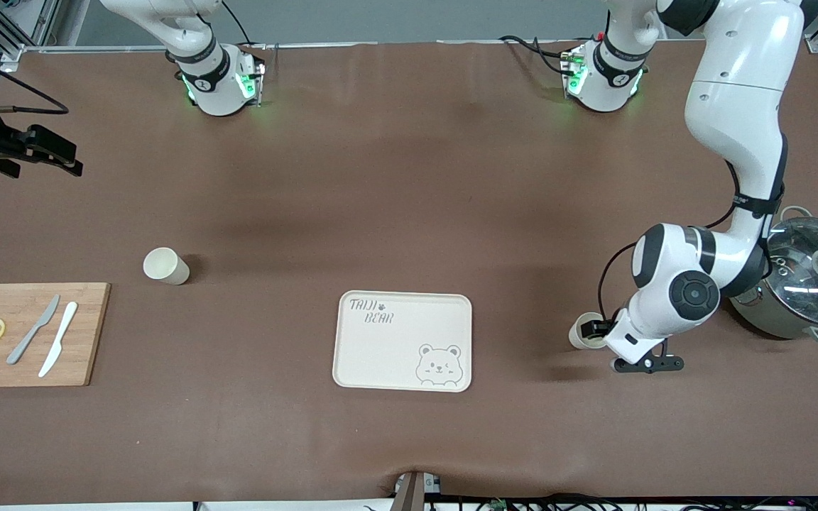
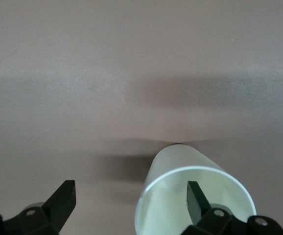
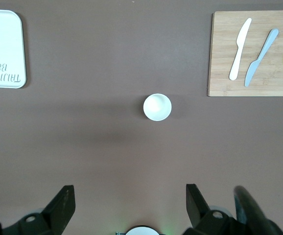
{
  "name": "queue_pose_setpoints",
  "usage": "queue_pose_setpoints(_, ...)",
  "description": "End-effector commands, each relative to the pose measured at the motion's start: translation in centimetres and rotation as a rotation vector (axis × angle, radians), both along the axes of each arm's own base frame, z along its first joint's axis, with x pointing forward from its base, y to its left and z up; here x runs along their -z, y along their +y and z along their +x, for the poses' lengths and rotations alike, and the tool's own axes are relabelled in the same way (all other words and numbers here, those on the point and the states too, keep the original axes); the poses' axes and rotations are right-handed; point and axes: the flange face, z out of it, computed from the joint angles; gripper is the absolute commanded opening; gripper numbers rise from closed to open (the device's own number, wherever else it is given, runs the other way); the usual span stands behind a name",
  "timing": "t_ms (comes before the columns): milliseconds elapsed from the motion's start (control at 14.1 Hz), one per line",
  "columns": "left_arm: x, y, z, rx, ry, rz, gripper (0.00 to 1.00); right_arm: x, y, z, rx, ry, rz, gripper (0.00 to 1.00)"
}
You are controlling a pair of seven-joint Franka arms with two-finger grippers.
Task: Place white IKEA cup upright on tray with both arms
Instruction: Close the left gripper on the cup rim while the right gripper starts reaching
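Observation:
One white cup stands upright toward the left arm's end of the table, its mouth facing my left gripper. In the left wrist view my left gripper is open. One finger is inside the cup's mouth, and the other is outside, apart from it. A second white cup stands upright toward the right arm's end and also shows in the right wrist view. The cream bear tray lies between the cups with nothing on it. My right gripper is open and high over the table, waiting.
A wooden cutting board with two knives and lemon slices lies at the right arm's end. A steel pot with a glass lid stands at the left arm's end, close to the left arm's elbow.

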Motion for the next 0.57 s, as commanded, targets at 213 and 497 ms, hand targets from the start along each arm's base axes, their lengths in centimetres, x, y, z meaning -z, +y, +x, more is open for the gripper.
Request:
queue_pose_setpoints(213,0.12,-0.23,0.02,0.004,-0.001,-0.031,0.63,-0.04,-0.15,0.1,0.002,-0.002,-0.012,1.0)
queue_pose_setpoints(497,-0.49,-0.02,0.18,0.0,-0.01,-0.035,0.26,0.05,-0.07,0.15,0.001,0.0,-0.012,1.0)
